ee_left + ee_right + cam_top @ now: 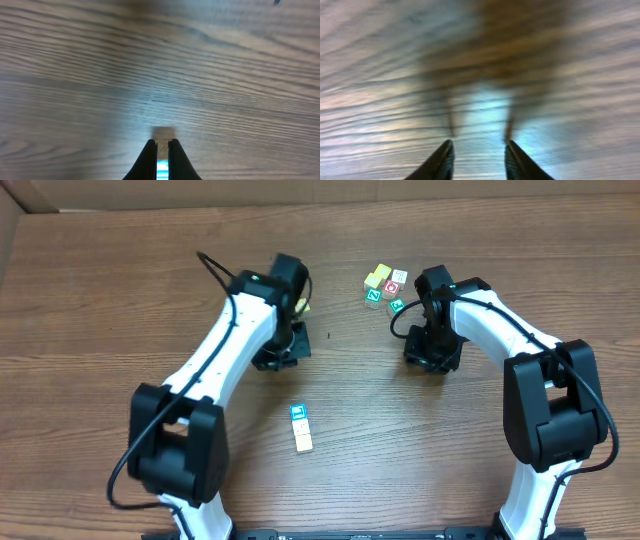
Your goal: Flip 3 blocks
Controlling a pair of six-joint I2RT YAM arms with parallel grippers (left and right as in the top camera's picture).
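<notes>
Two robot arms work at one wooden table (80, 330): a left arm (225, 340) and a right arm (500, 320). Three blocks lie mid-table: one blue block (297, 412), one cream-white block (299, 426) and one pale yellow block (303, 443). The far cluster seems to hold six. These are two green-marked cubes (373, 296), one red-marked cube (391, 287), two yellow cubes (378, 277) and one whitish cube (400, 276).

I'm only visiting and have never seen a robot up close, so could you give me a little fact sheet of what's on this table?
surface: wooden table
middle: blue block with a tan block right beside it, between the two arms
far side: cluster of small blocks next to the right arm
left tool: shut, raised over the wood
right tool: fingers apart, nothing between them
</notes>
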